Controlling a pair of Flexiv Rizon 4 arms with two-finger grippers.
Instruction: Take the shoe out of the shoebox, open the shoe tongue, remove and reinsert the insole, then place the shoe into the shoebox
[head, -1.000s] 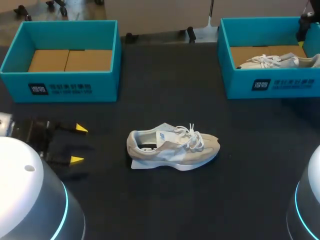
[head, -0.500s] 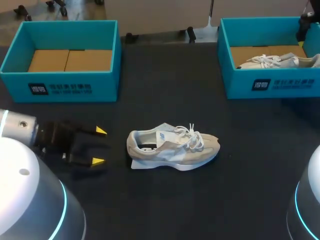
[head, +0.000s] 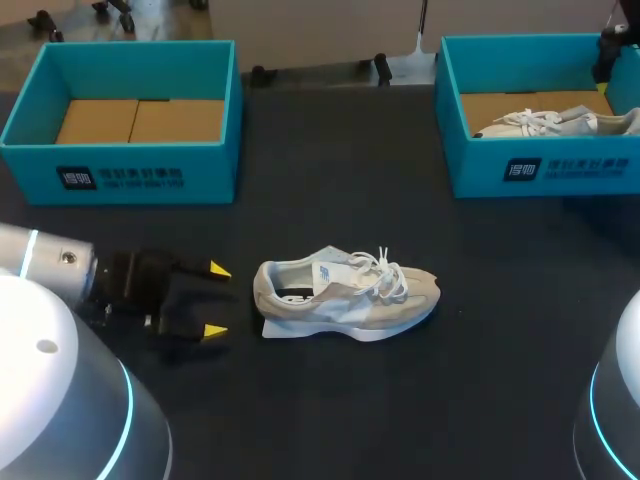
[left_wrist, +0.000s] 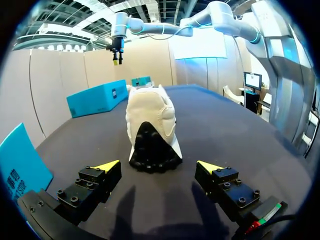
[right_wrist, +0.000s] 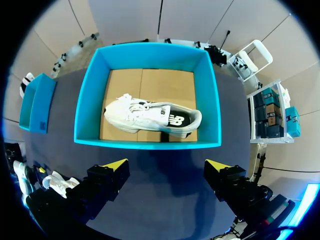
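Note:
A beige sneaker (head: 345, 292) with white laces lies on its sole mid-table, toe to the right. My left gripper (head: 215, 300) stands open just left of its heel, not touching. From the left wrist, the heel (left_wrist: 150, 125) is straight ahead of the open left gripper (left_wrist: 157, 165), a little beyond its yellow tips. The right gripper (right_wrist: 167, 164) hangs open high above the right teal shoebox (right_wrist: 147, 142), where a second white sneaker (right_wrist: 152, 117) lies on the cardboard floor. In the head view this arm shows only as a dark shape (head: 612, 45) at the box's far corner.
An empty teal shoebox (head: 120, 180) with a cardboard floor stands at the back left. At the back right stands the right shoebox (head: 540, 170), holding the second sneaker (head: 560, 122). Black tabletop (head: 340, 180) stretches between the boxes and around the middle sneaker.
My left gripper has slid to the right along the table toward the sneaker's heel, staying open. The sneaker and the right arm have not moved.

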